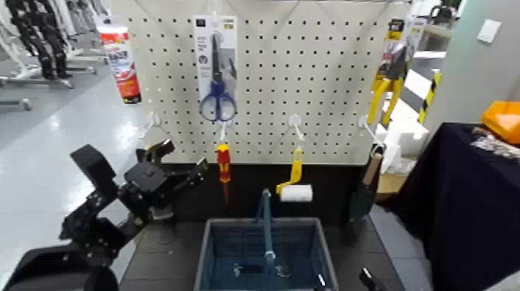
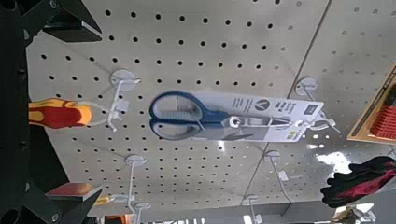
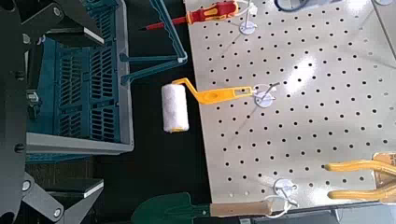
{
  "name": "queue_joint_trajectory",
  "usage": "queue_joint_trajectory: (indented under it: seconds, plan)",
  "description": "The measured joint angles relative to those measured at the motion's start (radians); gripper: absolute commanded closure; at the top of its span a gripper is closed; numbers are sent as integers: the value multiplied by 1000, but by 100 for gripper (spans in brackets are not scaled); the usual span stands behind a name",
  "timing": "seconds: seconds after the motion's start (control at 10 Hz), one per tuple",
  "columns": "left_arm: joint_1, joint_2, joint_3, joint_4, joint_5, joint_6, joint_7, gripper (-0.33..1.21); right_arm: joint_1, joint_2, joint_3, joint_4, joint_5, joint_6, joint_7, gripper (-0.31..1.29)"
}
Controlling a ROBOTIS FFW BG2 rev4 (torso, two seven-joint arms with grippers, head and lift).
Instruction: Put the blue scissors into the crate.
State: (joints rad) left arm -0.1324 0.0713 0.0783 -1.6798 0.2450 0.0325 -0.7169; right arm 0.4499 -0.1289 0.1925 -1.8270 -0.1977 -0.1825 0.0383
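The blue scissors (image 1: pixel 216 77) hang on their white card on the pegboard (image 1: pixel 325 85), upper middle, blue loops at the bottom. In the left wrist view the blue scissors (image 2: pixel 201 117) lie straight ahead of the camera. My left gripper (image 1: pixel 176 161) is raised at the left, below and to the left of the card, well apart from it. It is open and empty, and its fingers (image 2: pixel 70 23) stand wide apart. The blue-grey crate (image 1: pixel 210 251) with its upright handle stands low in the middle. My right gripper (image 3: pixel 79 107) is open and empty beside the crate (image 3: pixel 84 84).
A red-and-yellow screwdriver (image 1: pixel 223 166) hangs under the scissors, a yellow paint roller (image 1: pixel 294 186) to its right, and yellow pliers (image 1: pixel 384 85) and a trowel (image 1: pixel 364 193) farther right. A red tube (image 1: pixel 122 62) hangs at upper left. A dark-clothed table (image 1: pixel 464 209) stands at right.
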Motion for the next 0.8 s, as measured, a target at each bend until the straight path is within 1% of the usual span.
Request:
queue_joint_trajectory:
  seconds: [0.4,0.5,0.8]
  plan:
    - [-116,35,-28,43,0,-4,-55,18,-4,-1,2,0,-1,1,1,23]
    - [-149,45,-41,63,3,0,-82,18,-6,-1,3,0,-1,1,2,23]
    - [-224,66,-82,119,24,-18,-117,18,-8,-1,4,2,-2,1,2,23]
